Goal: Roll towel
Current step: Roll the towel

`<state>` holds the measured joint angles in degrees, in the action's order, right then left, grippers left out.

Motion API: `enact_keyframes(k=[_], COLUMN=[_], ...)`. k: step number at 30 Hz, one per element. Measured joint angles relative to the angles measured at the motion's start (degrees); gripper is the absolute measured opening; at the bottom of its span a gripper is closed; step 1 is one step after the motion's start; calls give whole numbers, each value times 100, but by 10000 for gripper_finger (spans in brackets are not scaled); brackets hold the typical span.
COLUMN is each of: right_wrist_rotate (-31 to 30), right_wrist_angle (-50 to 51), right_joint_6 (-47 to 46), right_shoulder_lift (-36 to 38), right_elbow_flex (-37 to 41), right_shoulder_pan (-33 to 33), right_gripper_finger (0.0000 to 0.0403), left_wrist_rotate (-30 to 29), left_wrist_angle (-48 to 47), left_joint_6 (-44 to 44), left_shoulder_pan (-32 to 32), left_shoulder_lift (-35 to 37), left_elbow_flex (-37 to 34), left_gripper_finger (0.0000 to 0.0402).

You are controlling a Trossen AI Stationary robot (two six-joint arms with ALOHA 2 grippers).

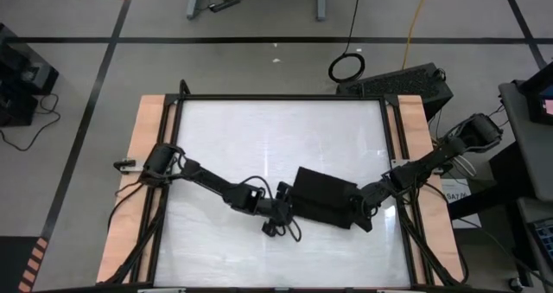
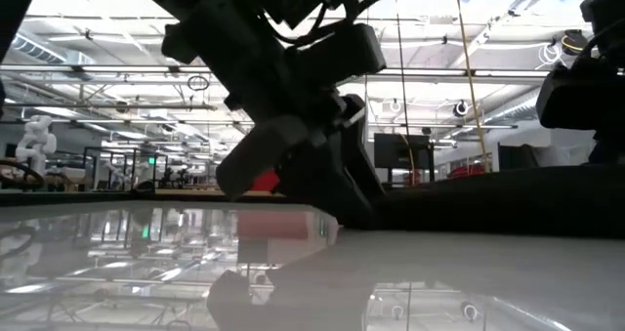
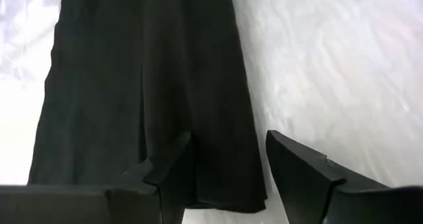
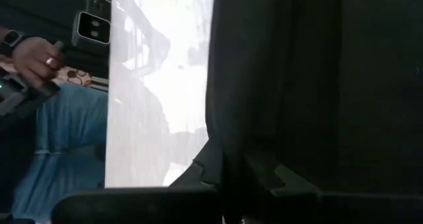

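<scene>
Lying folded near the middle of the white table (image 1: 225,137), toward its front edge: one black towel (image 1: 321,196), a compact dark slab with layered edges, not yet a cylinder.

Left gripper (image 1: 282,208): set low at the towel's left end. Its wrist view shows the two fingers (image 3: 301,174) parted, straddling the towel's near corner, one finger over the cloth and one over bare table; nothing clamped.

Right gripper (image 1: 361,208): pressed against the towel's right end. Its wrist view is half filled by dark cloth close against the fingers; they appear closed on a fold, though the contact itself is dim.

Towel, further: folds run lengthwise in the left wrist view; no white tag can be made out.

Progress, by judgement: folding into a strip looks done; rolling looks barely started or not started, with no visible coil. Remaining: wind the strip end to end.

Beyond the table: a person's hand (image 4: 32,53) and blue trousers.
</scene>
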<state>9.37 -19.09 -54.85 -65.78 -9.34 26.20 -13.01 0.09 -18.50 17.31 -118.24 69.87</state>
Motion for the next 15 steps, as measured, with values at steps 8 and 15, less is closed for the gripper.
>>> enact_keyframes(k=[8,15], right_wrist_rotate=[151,144], right_wrist_angle=[-92,-88], right_joint_6=[0,226], right_shoulder_lift=[0,28], right_elbow_flex=[-2,-99], right_shoulder_pan=[-2,2], right_gripper_finger=[14,98], left_wrist_rotate=[637,1800], left_wrist_angle=[-76,-337], left_joint_6=[293,723], left_shoulder_pan=[-301,-443], left_shoulder_lift=[-39,-37], left_elbow_flex=[4,12], left_gripper_finger=[124,15])
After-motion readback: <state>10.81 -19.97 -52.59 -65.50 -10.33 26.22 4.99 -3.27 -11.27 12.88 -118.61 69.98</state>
